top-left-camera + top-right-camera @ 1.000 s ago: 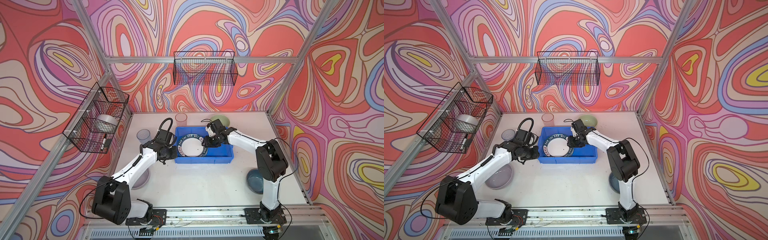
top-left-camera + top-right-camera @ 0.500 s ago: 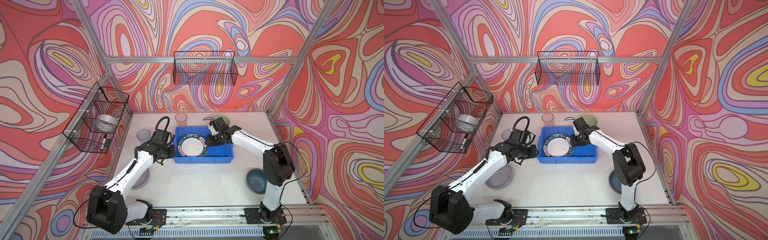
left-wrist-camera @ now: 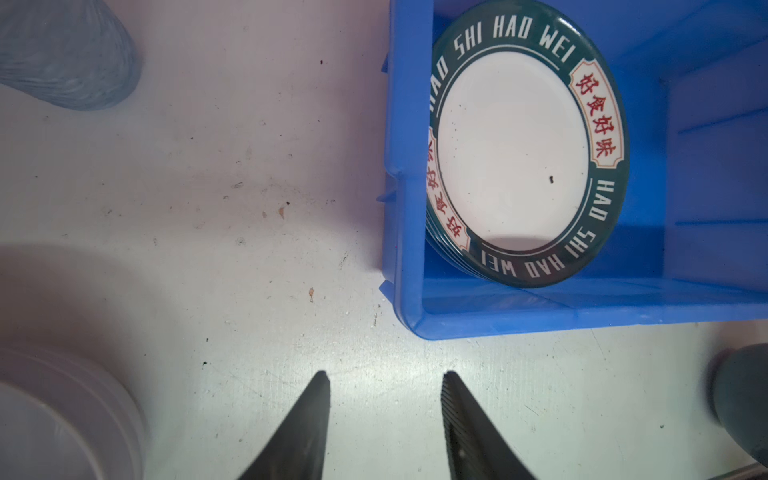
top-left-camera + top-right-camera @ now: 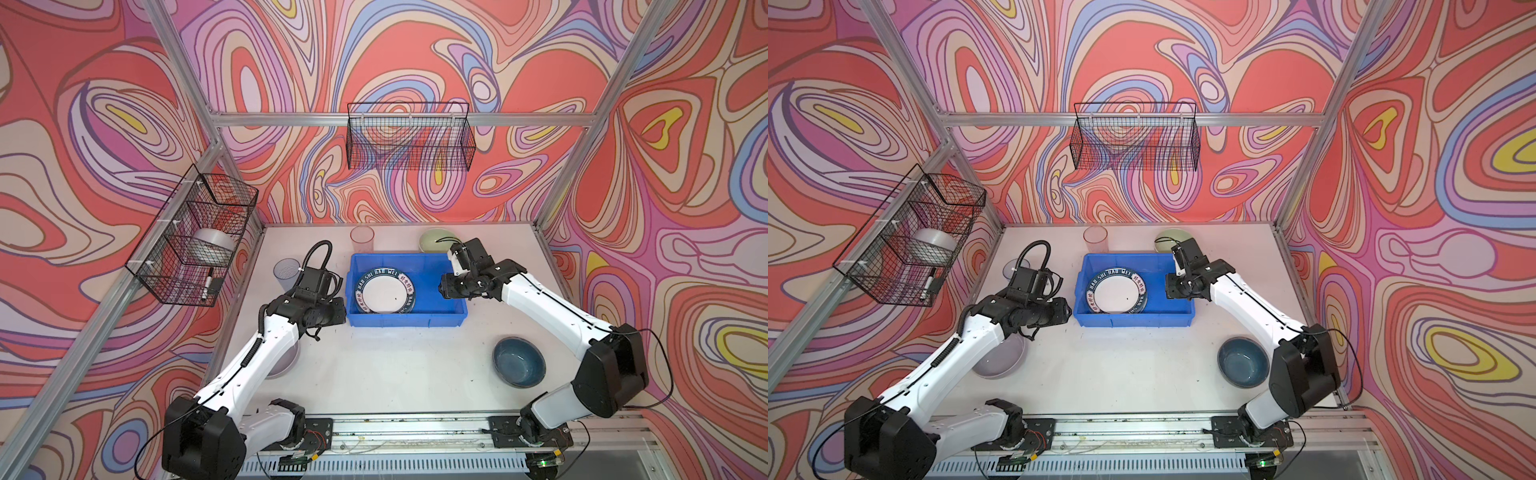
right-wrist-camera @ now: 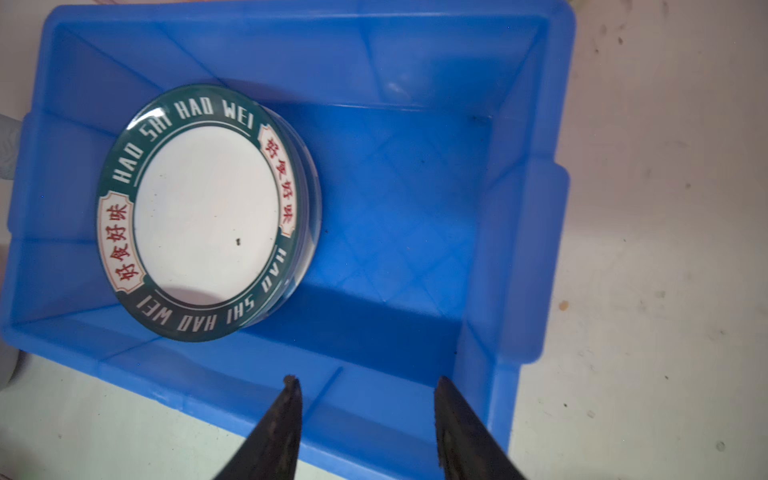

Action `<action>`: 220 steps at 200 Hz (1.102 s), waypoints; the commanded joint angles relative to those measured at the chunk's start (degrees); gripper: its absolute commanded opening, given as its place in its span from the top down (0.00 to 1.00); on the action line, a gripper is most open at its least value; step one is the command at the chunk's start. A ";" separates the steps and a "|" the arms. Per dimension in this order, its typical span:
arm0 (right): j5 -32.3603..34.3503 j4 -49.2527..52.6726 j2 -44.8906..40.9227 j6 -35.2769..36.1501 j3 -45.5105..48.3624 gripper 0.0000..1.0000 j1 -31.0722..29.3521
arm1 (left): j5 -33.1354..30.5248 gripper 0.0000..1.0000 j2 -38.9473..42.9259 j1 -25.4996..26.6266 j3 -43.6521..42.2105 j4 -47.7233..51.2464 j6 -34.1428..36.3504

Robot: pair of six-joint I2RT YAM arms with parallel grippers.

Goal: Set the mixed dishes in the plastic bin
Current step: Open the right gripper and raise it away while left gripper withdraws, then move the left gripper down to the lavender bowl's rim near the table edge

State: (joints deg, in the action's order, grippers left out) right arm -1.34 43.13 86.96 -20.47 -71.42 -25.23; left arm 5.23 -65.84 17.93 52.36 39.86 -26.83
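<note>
Wrist views alone show us left gripper [image 3: 384,376] and right gripper [image 5: 366,380] parted, empty. Lettered plate [image 5: 208,212] lies ahead of both.

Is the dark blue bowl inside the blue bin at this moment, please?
No, the dark blue bowl sits on the white table, well apart from the blue bin.

The plastic bin [image 5: 519,249] is smooth moulded blue plastic with a soft sheen, a faint diamond grid pressed into its floor. The lettered plate [image 5: 208,216] inside is glossy, catching reflections. The surface [image 3: 208,208] is matt white, scuffed and speckled. The left claw [image 3: 385,386] has matt black fingers [image 3: 459,419], one finely ribbed.
</note>
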 commanded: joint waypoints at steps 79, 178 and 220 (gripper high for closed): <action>0.96 -0.73 -7.86 -4.16 11.45 0.48 5.55 | -5.44 0.47 6.96 -0.45 -3.91 7.42 -4.86; -2.75 -3.73 -9.18 -3.56 12.94 0.48 6.60 | -19.39 0.48 9.65 -0.88 -7.53 12.79 -15.31; -3.68 -3.84 -9.80 -2.61 13.06 0.48 6.64 | -24.51 0.44 7.58 -2.42 -10.26 10.63 -17.82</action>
State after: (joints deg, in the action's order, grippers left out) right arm -4.01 40.14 78.43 -23.97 -58.85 -18.81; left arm -14.66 -56.75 17.06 43.75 49.93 -41.47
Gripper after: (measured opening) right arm 0.519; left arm 0.557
